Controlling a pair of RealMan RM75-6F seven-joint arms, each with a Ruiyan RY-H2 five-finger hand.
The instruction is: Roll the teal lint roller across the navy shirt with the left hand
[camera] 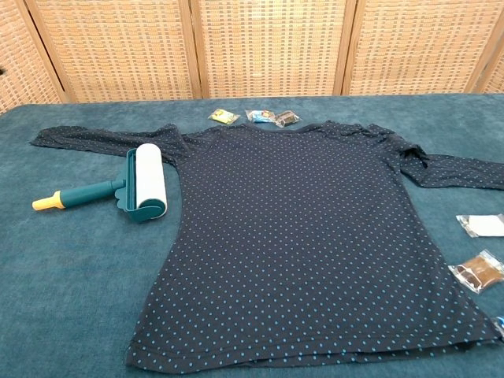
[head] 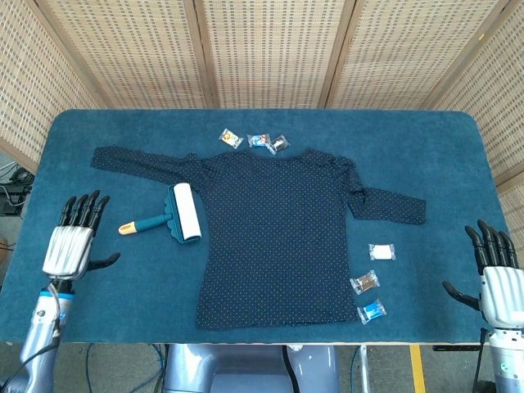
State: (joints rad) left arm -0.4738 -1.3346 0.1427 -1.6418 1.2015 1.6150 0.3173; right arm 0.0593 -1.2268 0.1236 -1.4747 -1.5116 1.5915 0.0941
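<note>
Teal lint roller (head: 173, 218): lying on the tabletop (head: 270, 127) just beside the navy shirt (head: 274, 233), drum touching its edge. Likely light, rigid; sticky drum, so taking the slim handle is advisable. Left hand (head: 72, 244) is hovering well apart, fingers spread, holding nothing.

The lint roller (head: 173, 217) lies on the worktop (head: 262, 127) to the right of the left hand (head: 72, 243), well apart from it, its head touching the shirt (head: 278, 237) edge, while the shirt spreads between it and the right hand (head: 495, 278).
</note>
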